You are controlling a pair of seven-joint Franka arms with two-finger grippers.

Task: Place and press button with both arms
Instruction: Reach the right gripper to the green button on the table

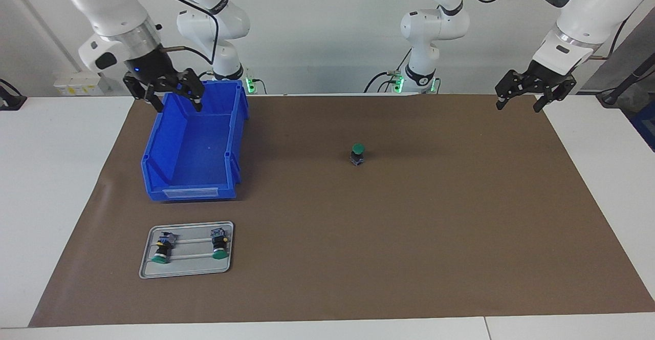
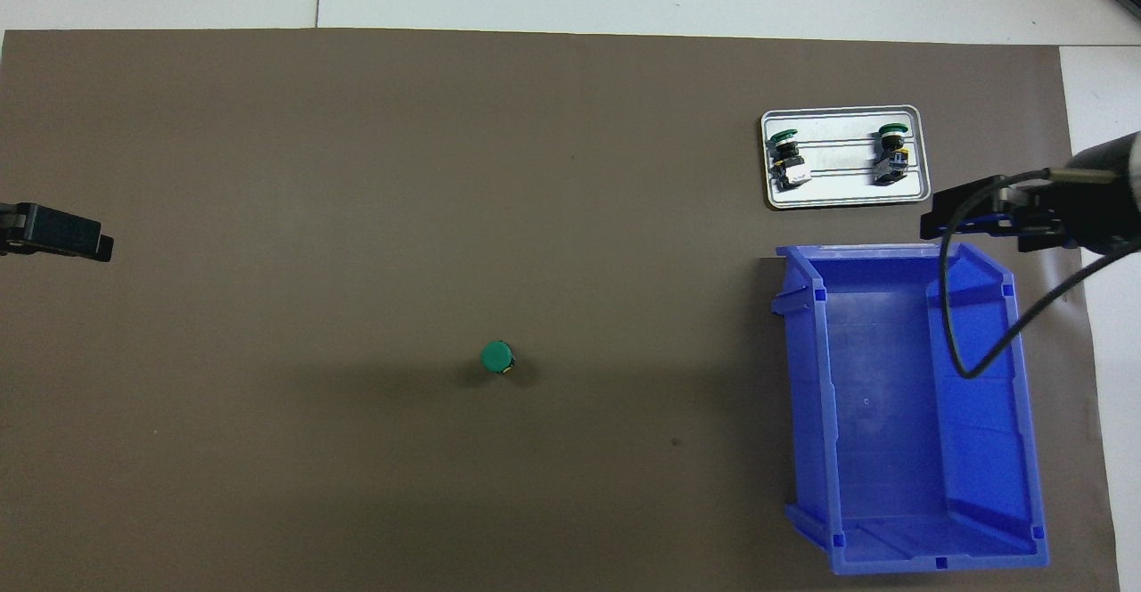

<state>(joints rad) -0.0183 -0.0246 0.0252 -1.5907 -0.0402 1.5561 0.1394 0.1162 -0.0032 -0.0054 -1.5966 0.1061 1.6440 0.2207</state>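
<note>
Left tool: the left tool (image 1: pixel 522 97) hangs over the mat's side edge at the left arm's end of the surface, jaws wide and holding nothing; this arm waits.
Right tool: the right tool (image 1: pixel 171 96) is over the tray-side rim of the blue bin, fingers spread wide, nothing between them.
Blue bin: the blue bin (image 1: pixel 153 148) sits on the brown mat (image 1: pixel 409 237) toward the right arm's end; nothing lies in it.
Button: the button (image 1: pixel 357 154) stands alone near the middle of the mat, well apart from bin and tray, upright on its block base, long axis vertical, green cap pointing up.
Tray: the grey tray (image 1: pixel 187 273), farther from the robots than the bin and just beside it, holds two more green-capped buttons (image 1: pixel 164 248) lying on their sides, well apart, caps pointing away from the robots.
Facing view only: both arms' forearms in part, the spread of each tool's fingers, and the standing button's body and base.
Overhead view only: the standing button (image 2: pixel 496 357) as a round green cap, a yellow band on one tray button (image 2: pixel 891 157), and only the tip of the left tool (image 2: pixel 62 234).
</note>
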